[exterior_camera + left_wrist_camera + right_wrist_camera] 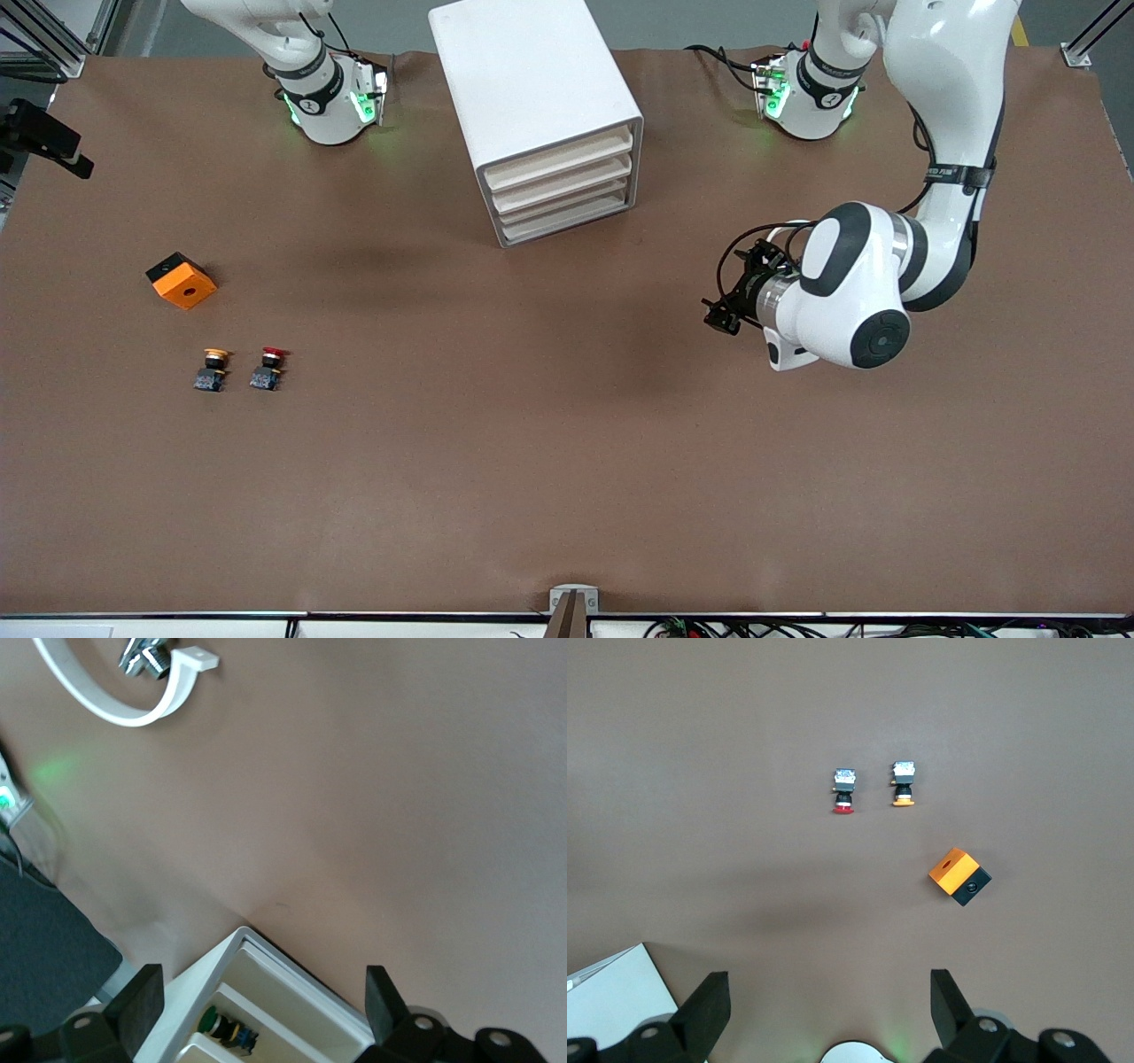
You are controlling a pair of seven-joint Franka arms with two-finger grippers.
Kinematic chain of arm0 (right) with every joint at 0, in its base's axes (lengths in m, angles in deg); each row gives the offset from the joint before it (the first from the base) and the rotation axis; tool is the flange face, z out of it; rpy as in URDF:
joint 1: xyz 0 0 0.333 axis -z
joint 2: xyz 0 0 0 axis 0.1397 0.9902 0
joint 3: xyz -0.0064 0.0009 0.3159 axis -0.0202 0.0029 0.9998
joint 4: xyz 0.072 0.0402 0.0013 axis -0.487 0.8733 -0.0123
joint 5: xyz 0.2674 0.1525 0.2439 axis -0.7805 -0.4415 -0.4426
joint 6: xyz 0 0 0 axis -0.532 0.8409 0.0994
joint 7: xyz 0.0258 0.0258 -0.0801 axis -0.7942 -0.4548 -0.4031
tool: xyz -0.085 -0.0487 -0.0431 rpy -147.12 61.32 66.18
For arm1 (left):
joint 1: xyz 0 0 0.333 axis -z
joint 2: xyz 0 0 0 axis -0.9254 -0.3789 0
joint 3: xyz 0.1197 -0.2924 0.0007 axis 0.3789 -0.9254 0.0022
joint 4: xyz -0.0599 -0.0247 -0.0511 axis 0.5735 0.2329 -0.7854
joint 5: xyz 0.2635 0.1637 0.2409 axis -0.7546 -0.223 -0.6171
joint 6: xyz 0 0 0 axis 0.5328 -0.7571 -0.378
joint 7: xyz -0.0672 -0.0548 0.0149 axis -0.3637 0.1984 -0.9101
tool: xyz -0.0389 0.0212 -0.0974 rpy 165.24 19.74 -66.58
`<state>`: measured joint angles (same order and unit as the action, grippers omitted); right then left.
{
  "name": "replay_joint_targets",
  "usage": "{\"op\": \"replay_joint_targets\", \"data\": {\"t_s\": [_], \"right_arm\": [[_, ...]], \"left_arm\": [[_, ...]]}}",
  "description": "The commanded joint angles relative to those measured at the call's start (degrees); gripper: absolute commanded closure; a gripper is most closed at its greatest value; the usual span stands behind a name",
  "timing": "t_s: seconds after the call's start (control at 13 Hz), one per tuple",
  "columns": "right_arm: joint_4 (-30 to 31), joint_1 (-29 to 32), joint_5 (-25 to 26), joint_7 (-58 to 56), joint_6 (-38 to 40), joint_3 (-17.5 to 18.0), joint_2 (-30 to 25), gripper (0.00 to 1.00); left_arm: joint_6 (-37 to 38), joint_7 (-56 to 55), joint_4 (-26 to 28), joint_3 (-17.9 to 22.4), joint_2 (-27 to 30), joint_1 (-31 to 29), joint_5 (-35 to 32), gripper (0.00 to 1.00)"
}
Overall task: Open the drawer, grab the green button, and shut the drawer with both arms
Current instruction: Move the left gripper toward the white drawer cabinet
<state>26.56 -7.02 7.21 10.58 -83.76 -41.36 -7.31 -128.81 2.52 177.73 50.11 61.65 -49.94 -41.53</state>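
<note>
Boxy glossy white plastic cabinet (540, 106) on matte brown surface (532, 425); left tool (257, 1001) and right tool (828, 1001) spread, empty.

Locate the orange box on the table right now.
The orange box sits on the table toward the right arm's end, just farther from the front camera than the yellow-capped button and red-capped button.

You see the right gripper (824, 1005) in its own wrist view, fingertips cut by the edge; the front view shows it partly, at the left edge. The green-capped button (226, 1029) shows only in the left wrist view, partly walled in by the cabinet (266, 992), itself cropped at the edge.
</note>
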Motion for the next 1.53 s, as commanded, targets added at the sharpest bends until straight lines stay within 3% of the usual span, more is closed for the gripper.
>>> {"op": "replay_joint_targets", "data": {"t_s": [0.0, 0.31, 0.54, 0.69, 1.23, 1.46], "right_arm": [[0.8, -0.13, 0.29, -0.37, 0.21, 0.05, -1.01, 0.0], [0.8, -0.13, 0.29, -0.37, 0.3, 0.05, -1.01, 0.0], [0.8, -0.13, 0.29, -0.37, 0.3, 0.05, -1.01, 0.0], [0.8, -0.13, 0.29, -0.45, 0.3, 0.05, -1.01, 0.0], [0.8, -0.22, 0.29, -0.45, 0.21, 0.14, -1.01, 0.0], [0.8, -0.13, 0.29, -0.45, 0.21, 0.05, -1.01, 0.0]], "left_arm": [[0.99, -9.82, -1.14, 0.16, -1.57, 0.84, -2.24, 0.0], [2.39, -22.93, -1.14, 0.07, -3.33, 1.28, -3.73, 0.0], [2.31, -19.3, -0.7, -0.02, -2.72, 1.63, -6.18, 0.0], [2.04, -1.54, -0.7, -1.33, -1.23, 1.72, -9.69, 0.0], [-0.07, 60.7, 1.22, -3.88, 2.38, -0.47, -8.83, 0.0], [-0.06, 66.16, 2.63, -4.06, 2.38, -2.22, -2.88, 0.0]]}}
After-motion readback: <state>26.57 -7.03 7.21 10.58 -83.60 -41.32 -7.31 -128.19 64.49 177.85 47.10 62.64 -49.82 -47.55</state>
